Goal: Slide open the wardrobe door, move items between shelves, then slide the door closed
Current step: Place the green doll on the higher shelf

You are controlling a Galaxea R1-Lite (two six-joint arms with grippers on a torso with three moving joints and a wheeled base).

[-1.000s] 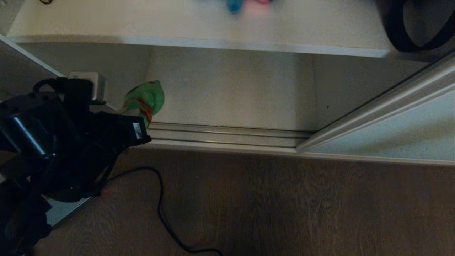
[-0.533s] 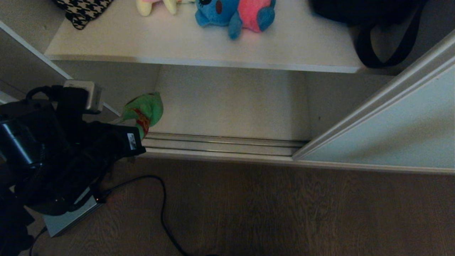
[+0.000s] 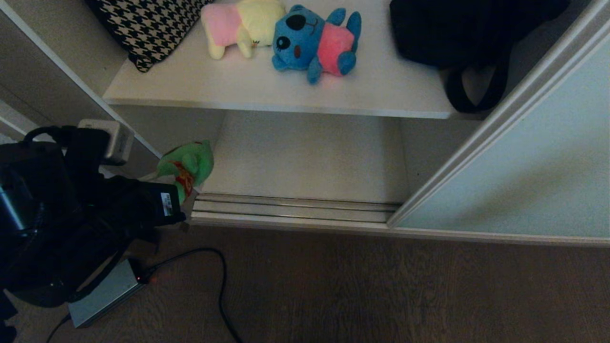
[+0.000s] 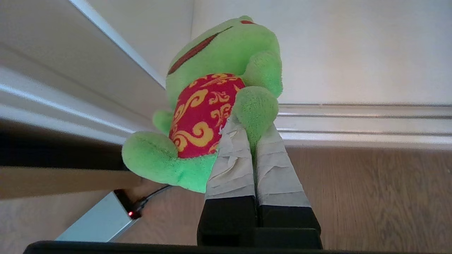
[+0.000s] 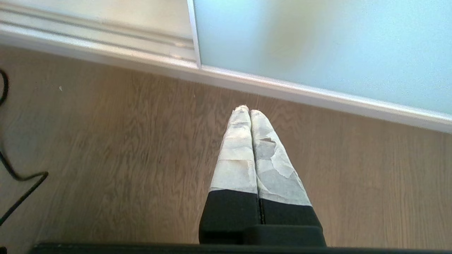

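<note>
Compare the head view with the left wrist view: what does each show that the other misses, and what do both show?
Head view only: the upper shelf carrying a yellow plush, a blue plush, a houndstooth cushion and a black bag, plus the sliding door pushed right.
Left wrist view only: the left gripper shut on the green frog plush's leg, and its red patterned bib.
Both: the frog, the door track, the wooden floor, the silver box.

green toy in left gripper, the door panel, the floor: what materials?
Green toy: plush, fuzzy pile, with a printed red and gold cloth belly. The left gripper is shut on one limb.
Sliding door: looks like frosted glass, matt pale blue-green, in a slim off-white frame.
Floor: brown wood grain; real wood or laminate, cannot tell.
</note>
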